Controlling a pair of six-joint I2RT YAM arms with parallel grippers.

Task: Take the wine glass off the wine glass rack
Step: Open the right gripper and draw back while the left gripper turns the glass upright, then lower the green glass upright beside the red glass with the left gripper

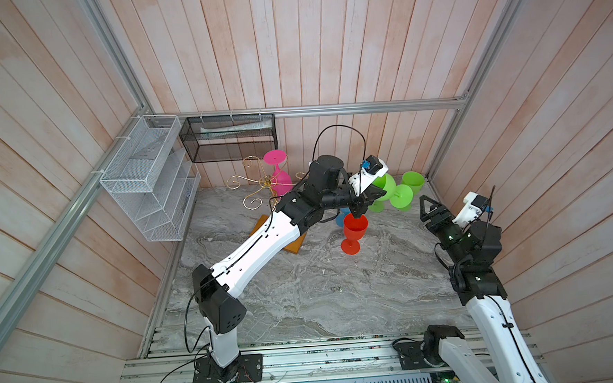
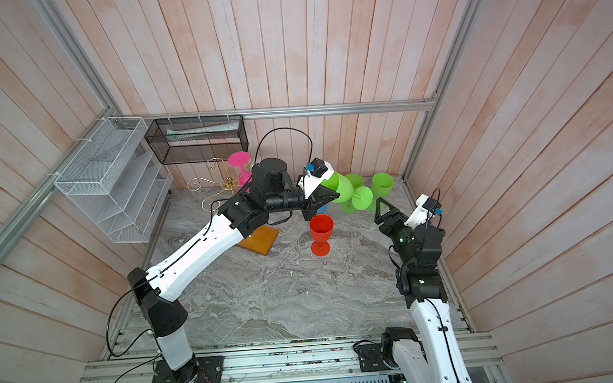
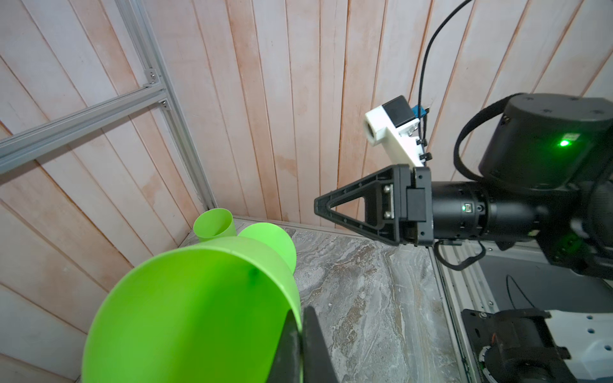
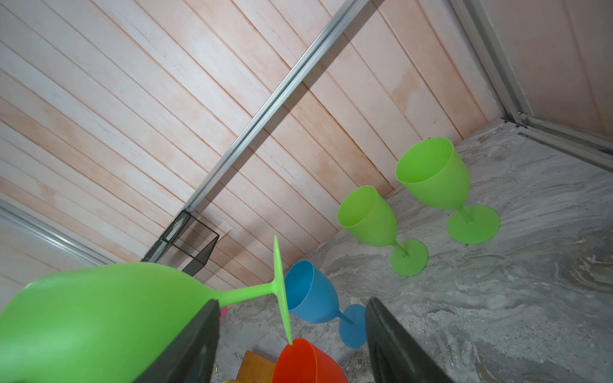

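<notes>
Handover step, most likely. Pinched shut on the rim by the left gripper [image 3: 300, 331]: green wine glass [image 3: 199, 315], lying sideways, off the wine glass rack [image 1: 261, 184] back behind that arm. Right gripper [image 1: 427, 206] wide open, holding nothing, off to the side. Next: tip upright, set down clear of the red glass [image 1: 354, 229] just under the left gripper. Pink glass [image 1: 279, 172] by the rack half hidden; hard to tell whether hanging.
</notes>
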